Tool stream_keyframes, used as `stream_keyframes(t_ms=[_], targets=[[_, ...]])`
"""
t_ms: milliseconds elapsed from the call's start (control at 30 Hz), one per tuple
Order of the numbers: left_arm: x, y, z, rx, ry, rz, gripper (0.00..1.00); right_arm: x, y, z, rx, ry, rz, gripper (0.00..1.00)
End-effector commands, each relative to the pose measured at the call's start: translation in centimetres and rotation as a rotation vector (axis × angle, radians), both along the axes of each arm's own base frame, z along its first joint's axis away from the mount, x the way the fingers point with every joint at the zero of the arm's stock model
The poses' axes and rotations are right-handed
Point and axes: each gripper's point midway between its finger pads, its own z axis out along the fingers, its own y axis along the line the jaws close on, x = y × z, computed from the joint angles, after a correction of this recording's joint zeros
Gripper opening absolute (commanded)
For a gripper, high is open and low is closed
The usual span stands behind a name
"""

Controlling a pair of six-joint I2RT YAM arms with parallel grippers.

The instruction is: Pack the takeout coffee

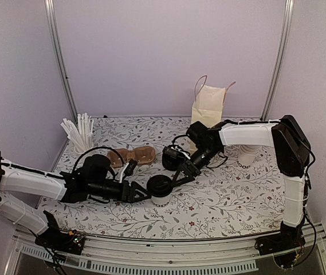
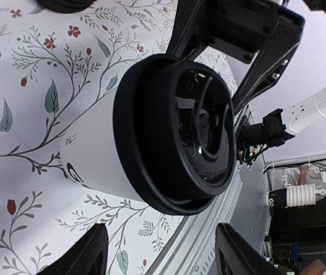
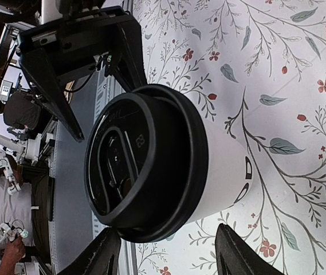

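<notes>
The takeout coffee (image 1: 161, 190), a white paper cup with a black lid, stands upright on the floral tablecloth near the front middle. My left gripper (image 1: 143, 195) is open just left of it, jaws pointing at the cup. My right gripper (image 1: 181, 174) is open just behind and to the right of it. In the left wrist view the cup (image 2: 94, 154) fills the middle, beyond my open left gripper (image 2: 163, 255). In the right wrist view the cup (image 3: 226, 166) lies beyond my open right gripper (image 3: 171, 258). Neither gripper holds it.
A cream paper bag (image 1: 211, 106) with handles stands open at the back. A cup of white stir sticks (image 1: 81, 135) is at back left. A brown cardboard carrier (image 1: 133, 156) lies left of centre. A stack of black lids (image 1: 171, 158) and white cups (image 1: 247, 154) are near the right arm.
</notes>
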Motion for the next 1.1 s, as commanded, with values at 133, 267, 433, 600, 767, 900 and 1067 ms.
stream_keyframes(t_ms=[133, 267, 433, 600, 767, 900, 1067], targets=[[1.5, 1.3, 1.5, -0.119, 0.048, 0.091, 0.63, 0.8, 0.3, -1.2, -0.034, 0.013, -0.017, 0.58], [1.9, 1.4, 1.1, -0.124, 0.064, 0.101, 0.61, 0.8, 0.3, -1.3, -0.035, 0.016, -0.018, 0.58], [2.4, 1.3, 1.1, -0.154, 0.077, 0.107, 0.6, 0.8, 0.2, -1.3, -0.041, 0.008, -0.019, 0.58], [2.9, 1.6, 0.3, -0.143, 0.106, 0.13, 0.6, 0.8, 0.2, -1.3, -0.04, 0.007, -0.018, 0.58], [3.2, 1.8, -1.1, -0.119, 0.136, 0.142, 0.59, 0.8, 0.3, -1.5, -0.038, 0.016, -0.016, 0.58], [3.1, 2.2, -2.8, -0.088, 0.187, 0.156, 0.58, 0.7, 0.4, -2.1, -0.042, 0.031, -0.013, 0.58], [2.4, 2.6, -5.5, -0.021, 0.27, 0.14, 0.59, 0.7, 0.5, -2.8, -0.046, 0.054, -0.009, 0.58]])
